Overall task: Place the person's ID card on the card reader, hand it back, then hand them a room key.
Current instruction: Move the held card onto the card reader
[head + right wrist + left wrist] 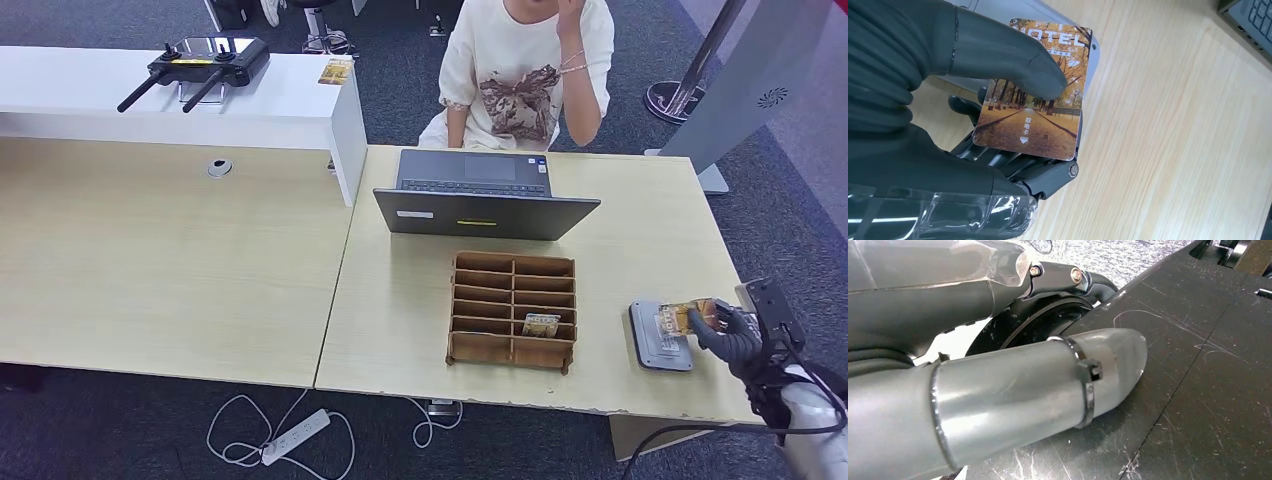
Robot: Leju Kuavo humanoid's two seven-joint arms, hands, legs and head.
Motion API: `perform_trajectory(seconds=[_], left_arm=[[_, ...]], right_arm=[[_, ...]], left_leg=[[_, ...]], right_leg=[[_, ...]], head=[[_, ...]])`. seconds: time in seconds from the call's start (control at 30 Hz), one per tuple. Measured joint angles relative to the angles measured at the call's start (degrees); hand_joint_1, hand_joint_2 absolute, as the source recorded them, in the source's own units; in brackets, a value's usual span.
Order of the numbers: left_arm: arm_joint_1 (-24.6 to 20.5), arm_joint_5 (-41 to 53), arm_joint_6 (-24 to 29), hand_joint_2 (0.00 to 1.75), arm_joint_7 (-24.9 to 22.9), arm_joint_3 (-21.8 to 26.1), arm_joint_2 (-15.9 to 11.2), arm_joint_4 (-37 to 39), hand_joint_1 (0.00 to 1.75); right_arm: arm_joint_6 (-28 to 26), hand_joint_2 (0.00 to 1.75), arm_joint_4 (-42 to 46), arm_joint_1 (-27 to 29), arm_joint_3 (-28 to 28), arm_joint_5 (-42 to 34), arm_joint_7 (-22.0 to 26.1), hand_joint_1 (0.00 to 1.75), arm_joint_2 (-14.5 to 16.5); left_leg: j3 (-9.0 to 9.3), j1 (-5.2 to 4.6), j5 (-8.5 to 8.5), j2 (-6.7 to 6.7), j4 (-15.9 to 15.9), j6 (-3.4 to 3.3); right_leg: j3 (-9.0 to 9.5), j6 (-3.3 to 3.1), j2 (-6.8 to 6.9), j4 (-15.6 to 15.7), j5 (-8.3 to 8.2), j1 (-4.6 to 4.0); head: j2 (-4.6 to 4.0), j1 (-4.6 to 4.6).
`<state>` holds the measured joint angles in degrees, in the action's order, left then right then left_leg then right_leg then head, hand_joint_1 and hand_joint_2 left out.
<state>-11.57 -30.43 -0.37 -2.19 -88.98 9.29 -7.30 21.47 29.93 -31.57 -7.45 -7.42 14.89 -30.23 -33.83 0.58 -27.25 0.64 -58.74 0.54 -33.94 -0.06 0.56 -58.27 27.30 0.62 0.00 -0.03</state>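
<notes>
Card [1035, 90] pinched in right hand [728, 332] fingers [1013, 55] over grey reader [660, 338], pale wood desk [200, 260], dark carpet [120, 420]

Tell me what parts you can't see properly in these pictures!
- Card: right wrist view, the thumb of the right hand covers part of its print.
- Card reader: head view, the card and hand hide its far side.
- Card in the wooden organizer: head view, too small to read.
- Person: head view, cut off by the top edge.
</notes>
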Motion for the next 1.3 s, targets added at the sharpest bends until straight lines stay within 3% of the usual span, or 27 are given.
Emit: perform_trajectory(seconds=[1.3], left_arm=[[-0.2,0.3,-0.4,0.0,-0.4,0.0,0.0,0.0,0.0]], right_arm=[[-6.7,1.75,-1.9,-0.1,-0.1,10.5,-2.3,1.75,1.0]], left_leg=[[0.0,0.0,0.0,0.0,0.0,0.0]], right_leg=[[0.02,0.0,0.01,0.0,0.0,0.0]], head=[[0.0,0.0]])
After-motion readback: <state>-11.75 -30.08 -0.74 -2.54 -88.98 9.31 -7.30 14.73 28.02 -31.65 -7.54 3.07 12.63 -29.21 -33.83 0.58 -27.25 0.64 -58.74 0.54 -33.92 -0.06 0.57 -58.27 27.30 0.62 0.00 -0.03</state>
